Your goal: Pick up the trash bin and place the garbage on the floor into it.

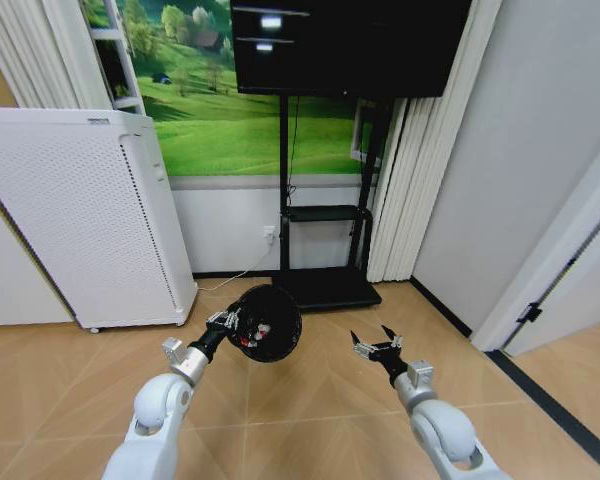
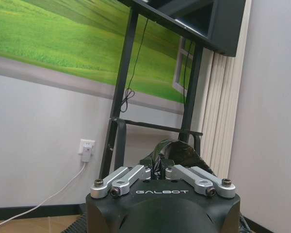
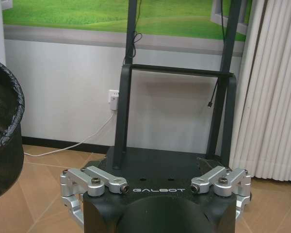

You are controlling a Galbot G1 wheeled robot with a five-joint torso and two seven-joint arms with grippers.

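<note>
My left gripper (image 1: 228,326) is shut on the rim of the trash bin (image 1: 268,323), a small round black bin with a bag liner. It holds the bin above the floor (image 1: 310,410), tipped so its mouth faces me. Red-and-white garbage (image 1: 263,331) lies inside the bin. In the left wrist view the left gripper (image 2: 163,170) pinches the crinkled liner at the rim of the trash bin (image 2: 180,151). My right gripper (image 1: 377,343) hangs open and empty to the right of the bin. In its own view the right gripper (image 3: 155,188) has its fingers spread wide, with the trash bin (image 3: 4,136) at the edge.
A black TV stand (image 1: 325,285) with a flat base stands straight ahead under a dark screen (image 1: 350,45). A white perforated cabinet (image 1: 80,220) is at the left, pleated curtains (image 1: 410,200) and a door frame (image 1: 555,265) at the right. A white cable runs from a wall socket (image 1: 270,235).
</note>
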